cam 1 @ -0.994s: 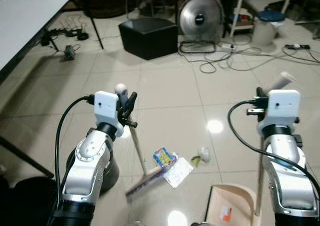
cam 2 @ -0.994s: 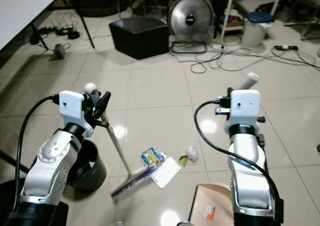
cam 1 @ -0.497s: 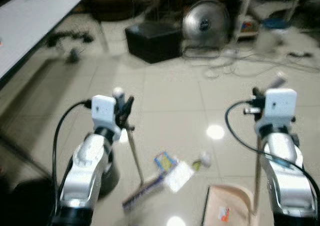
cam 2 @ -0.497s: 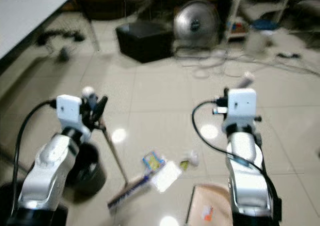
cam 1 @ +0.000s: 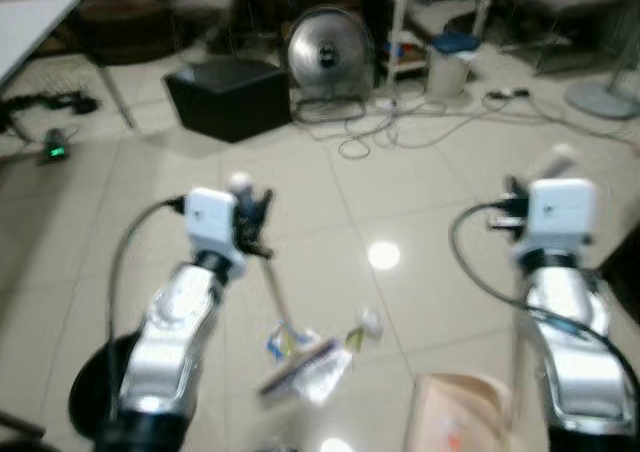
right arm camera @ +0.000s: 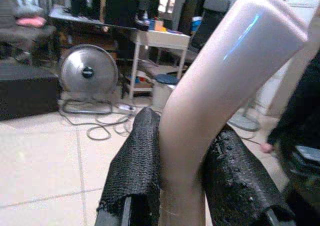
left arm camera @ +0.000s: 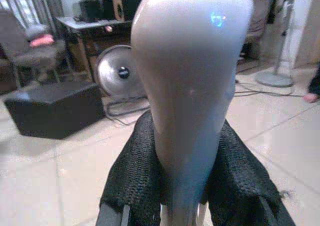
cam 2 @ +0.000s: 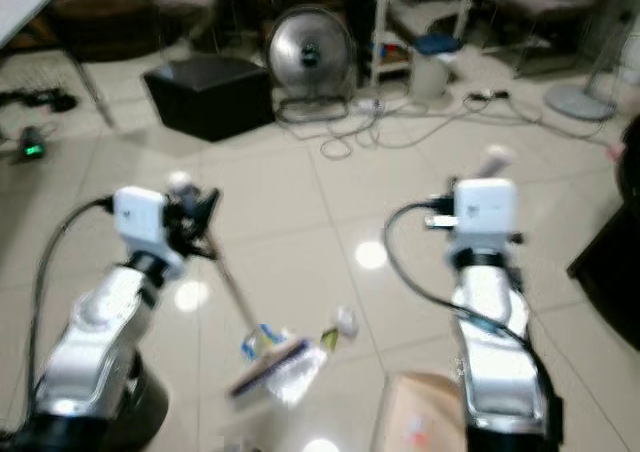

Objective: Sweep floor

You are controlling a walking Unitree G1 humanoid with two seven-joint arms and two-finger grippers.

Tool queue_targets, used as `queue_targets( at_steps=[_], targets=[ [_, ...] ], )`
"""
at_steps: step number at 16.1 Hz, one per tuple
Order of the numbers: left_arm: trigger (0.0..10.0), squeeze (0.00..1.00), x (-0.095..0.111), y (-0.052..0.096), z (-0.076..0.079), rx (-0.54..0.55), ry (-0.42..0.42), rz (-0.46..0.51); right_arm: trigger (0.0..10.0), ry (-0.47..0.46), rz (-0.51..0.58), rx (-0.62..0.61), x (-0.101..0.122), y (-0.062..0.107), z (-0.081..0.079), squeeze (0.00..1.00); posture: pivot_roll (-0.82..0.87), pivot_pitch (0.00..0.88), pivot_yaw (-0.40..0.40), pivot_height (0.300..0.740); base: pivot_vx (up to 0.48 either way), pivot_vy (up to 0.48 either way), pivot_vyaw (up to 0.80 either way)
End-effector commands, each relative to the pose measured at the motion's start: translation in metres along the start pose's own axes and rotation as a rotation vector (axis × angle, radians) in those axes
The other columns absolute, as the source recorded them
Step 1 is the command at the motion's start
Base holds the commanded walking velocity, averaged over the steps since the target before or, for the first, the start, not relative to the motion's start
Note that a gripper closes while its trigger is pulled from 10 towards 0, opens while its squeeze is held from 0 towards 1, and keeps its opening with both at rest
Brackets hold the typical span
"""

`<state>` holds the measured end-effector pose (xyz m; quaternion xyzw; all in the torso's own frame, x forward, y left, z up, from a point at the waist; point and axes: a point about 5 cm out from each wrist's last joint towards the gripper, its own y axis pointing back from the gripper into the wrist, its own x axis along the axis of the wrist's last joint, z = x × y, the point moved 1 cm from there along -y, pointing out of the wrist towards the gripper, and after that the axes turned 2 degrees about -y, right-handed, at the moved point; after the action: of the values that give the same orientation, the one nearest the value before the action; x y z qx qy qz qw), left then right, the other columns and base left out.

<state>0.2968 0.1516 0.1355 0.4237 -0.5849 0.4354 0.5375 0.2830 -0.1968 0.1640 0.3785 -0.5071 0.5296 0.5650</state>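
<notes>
My left gripper (cam 1: 251, 208) is shut on the broom's pale handle (left arm camera: 190, 86) near its rounded top. The shaft slants down to the broom head (cam 1: 300, 365) on the tiles. At the head lie a blue and yellow wrapper (cam 1: 281, 341), a white sheet (cam 1: 322, 378) and a crumpled white scrap (cam 1: 370, 320). My right gripper (cam 1: 521, 196) is shut on the dustpan's upright handle (right arm camera: 220, 81). The beige dustpan (cam 1: 458, 422) rests on the floor at the lower right, with a small orange sticker on it. The head views are blurred.
A black box (cam 1: 225, 97), a round fan (cam 1: 328, 50), a white bin (cam 1: 446, 67) and loose cables (cam 1: 400, 132) lie ahead. A black round bin (cam 1: 95, 402) stands by my left arm. A table corner (cam 1: 30, 17) is far left, and a dark object (cam 2: 612, 262) is on the right.
The whole view has swung to the right and is blurrier, so the table has slid out to the left. Both grippers keep their hold, and the broom head stays by the litter.
</notes>
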Motion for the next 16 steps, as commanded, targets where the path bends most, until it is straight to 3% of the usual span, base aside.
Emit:
queue_targets(
  at_steps=[1, 5, 6, 9, 16],
  targets=[
    [10.0, 0.00, 0.010, -0.004, 0.001, -0.004, -0.022, 0.045, 10.0, 0.017, 0.042, -0.013, 0.009, -0.001, 0.007, 0.00, 0.01, 0.007, 0.075, 0.740, 0.341, 0.000, 0.00],
    [10.0, 0.00, 0.009, -0.002, -0.005, 0.022, -0.043, 0.039, 10.0, -0.005, 0.054, 0.031, 0.011, -0.002, -0.001, 0.00, 0.01, 0.000, 0.070, 0.740, 0.325, 0.000, 0.00],
    [10.0, 0.00, 0.009, -0.001, -0.008, 0.037, -0.050, 0.037, 10.0, 0.035, 0.051, 0.066, 0.010, -0.003, -0.007, 0.00, 0.02, 0.000, 0.070, 0.740, 0.296, 0.000, 0.00],
    [10.0, 0.00, 0.010, -0.001, -0.011, 0.050, -0.060, 0.036, 10.0, 0.071, 0.057, 0.117, 0.011, -0.003, -0.016, 0.00, 0.02, 0.000, 0.070, 0.740, 0.295, 0.000, 0.80],
    [10.0, 0.00, 0.003, -0.001, -0.016, 0.095, -0.073, 0.002, 10.0, -0.032, -0.022, 0.076, -0.008, 0.002, -0.014, 0.00, 0.03, 0.009, 0.080, 0.740, 0.079, 0.000, 0.11]
  ],
)
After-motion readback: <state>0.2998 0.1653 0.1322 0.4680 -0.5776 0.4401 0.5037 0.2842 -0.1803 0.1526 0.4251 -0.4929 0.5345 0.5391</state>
